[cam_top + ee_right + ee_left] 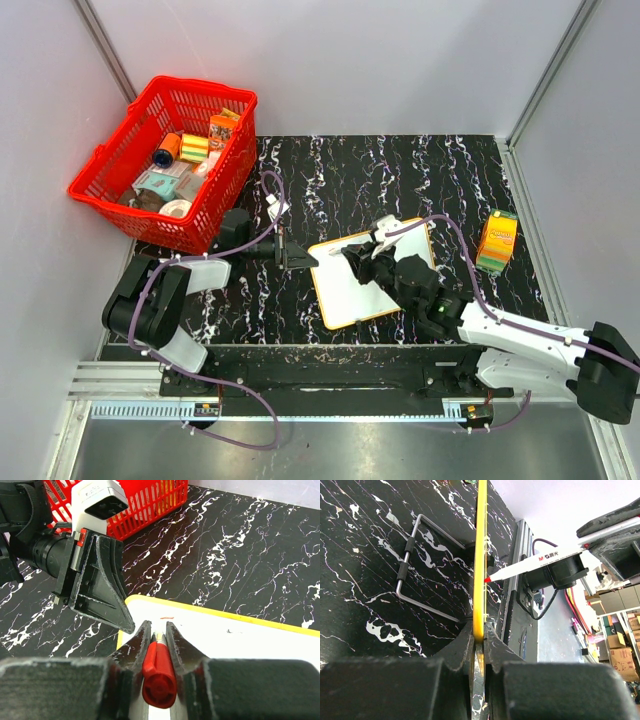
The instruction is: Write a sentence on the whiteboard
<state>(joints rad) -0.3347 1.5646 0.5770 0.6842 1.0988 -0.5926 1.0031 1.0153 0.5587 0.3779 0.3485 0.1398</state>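
1. We see the whiteboard (352,292) held up above the black bench (400,180), at the lower centre of the top view.
2. The left gripper (479,632) is clamped on its yellow rim.
3. The right gripper (158,629) is closed on a red-capped marker (159,672), just beside a short red stroke (166,617).
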